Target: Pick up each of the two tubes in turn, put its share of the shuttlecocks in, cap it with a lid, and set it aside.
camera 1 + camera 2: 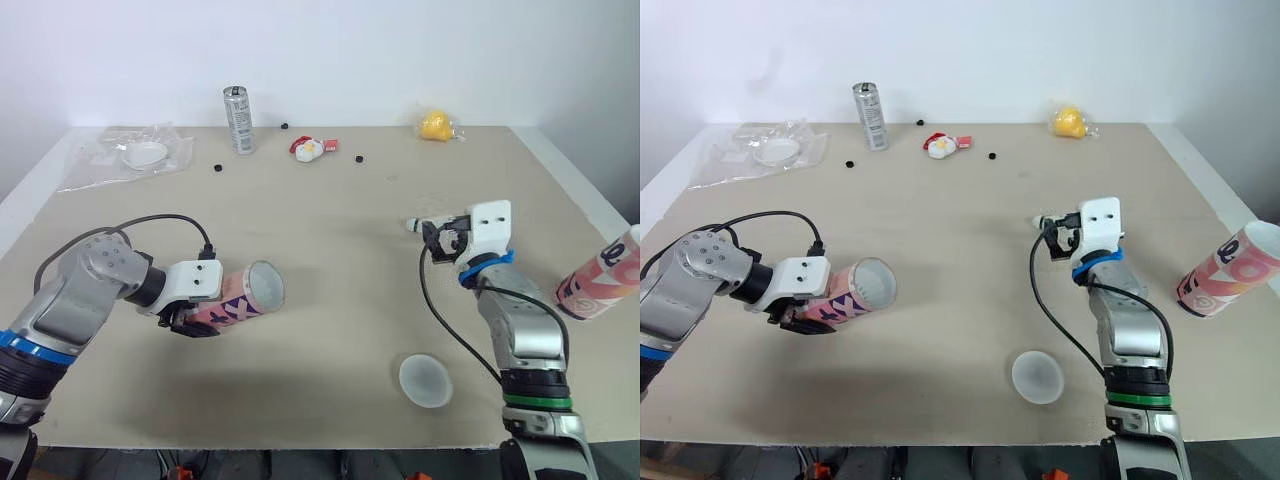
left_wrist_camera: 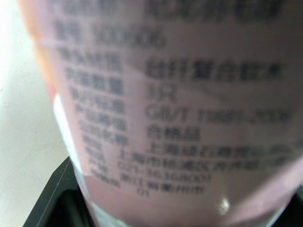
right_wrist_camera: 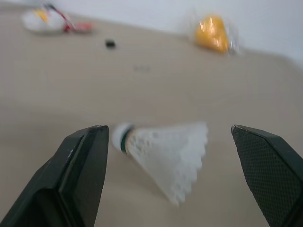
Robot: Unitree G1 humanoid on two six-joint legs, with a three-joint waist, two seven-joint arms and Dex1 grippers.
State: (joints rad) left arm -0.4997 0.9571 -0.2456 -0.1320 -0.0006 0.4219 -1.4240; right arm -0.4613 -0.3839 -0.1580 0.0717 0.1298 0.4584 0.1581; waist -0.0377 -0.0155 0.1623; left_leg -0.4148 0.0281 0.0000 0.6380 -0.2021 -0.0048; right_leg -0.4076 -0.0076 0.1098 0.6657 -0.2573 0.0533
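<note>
**Q:** Head view: where is the first tube, and why at that attitude?

**A:** The tube [image 1: 245, 296] is at 8 o'clock over the counter [image 1: 330, 260]. It is held with its mouth tilted up and appears to be off the surface. The left gripper [image 1: 192, 320] is clamped on its closed end. The open mouth faces 3 o'clock, toward the other arm. Judgement: it is presented that way for loading from the side.

**Q:** And the right side?

**A:** The right gripper [image 1: 428, 236] is at 3 o'clock, low over a shuttlecock [image 1: 413, 224]. The second tube [image 1: 598, 286] sits at 4 o'clock by the counter's edge, with nothing holding it. I cannot tell whether it stands or leans. One lid [image 1: 425, 380] lies flat at 6 o'clock, between the arms. Judgement: it is handy there for capping.

**Q:** Left wrist view?

**A:** The tube's pink printed label is close up. A black finger [image 2: 52, 198] presses against its lower flank, so the grip reads firm.

**Q:** Right wrist view?

**A:** The fingers are apart and not yet pinching. The shuttlecock lies on its side between them, with its cork just beside one finger and its skirt short of the other. Judgement: the step in hand is picking up the shuttlecock. The feathers are soft, so a close across the skirt could crush it or squirt it out.
</note>
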